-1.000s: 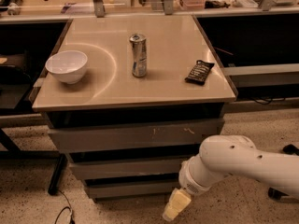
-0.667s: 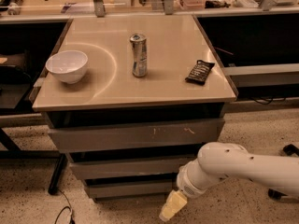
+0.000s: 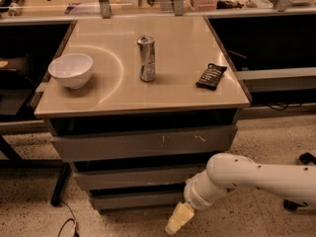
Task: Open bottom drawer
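The bottom drawer is the slim, plain grey front at the foot of the cabinet, under the mid-sized front and the tall scratched front. It looks shut, flush with the others. My white arm reaches in from the right. My gripper, with pale yellow fingers, hangs just below and in front of the right end of the bottom drawer, near the floor.
On the cabinet top stand a white bowl, a silver can and a dark snack packet. A black cable lies on the speckled floor at the left. Shelving stands behind and to both sides.
My arm and gripper have shifted slightly left and down, closer to the front of the bottom drawer. The drawers have not moved.
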### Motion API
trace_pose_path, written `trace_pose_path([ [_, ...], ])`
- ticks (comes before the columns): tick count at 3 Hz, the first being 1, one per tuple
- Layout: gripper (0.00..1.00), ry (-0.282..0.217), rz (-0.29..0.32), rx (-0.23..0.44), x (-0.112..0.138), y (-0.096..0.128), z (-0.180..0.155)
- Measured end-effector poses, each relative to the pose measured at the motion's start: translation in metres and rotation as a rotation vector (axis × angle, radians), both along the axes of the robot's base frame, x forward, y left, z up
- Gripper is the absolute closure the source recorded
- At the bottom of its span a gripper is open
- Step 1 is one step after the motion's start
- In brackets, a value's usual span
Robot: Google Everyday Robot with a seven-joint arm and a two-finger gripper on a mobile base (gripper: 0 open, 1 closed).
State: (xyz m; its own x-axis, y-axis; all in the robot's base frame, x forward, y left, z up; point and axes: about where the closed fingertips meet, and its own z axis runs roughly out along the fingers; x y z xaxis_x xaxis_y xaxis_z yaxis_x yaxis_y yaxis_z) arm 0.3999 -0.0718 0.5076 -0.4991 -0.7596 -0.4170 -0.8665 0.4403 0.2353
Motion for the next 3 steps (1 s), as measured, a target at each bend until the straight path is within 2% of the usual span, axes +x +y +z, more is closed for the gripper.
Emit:
trace_pose_path([
  [1, 0.00, 0.012, -0.018, 0.079, 0.014, 0.006, -0.051],
  [3, 0.00, -0.009, -0.026, 0.185, 0.037, 0.011, -0.120],
])
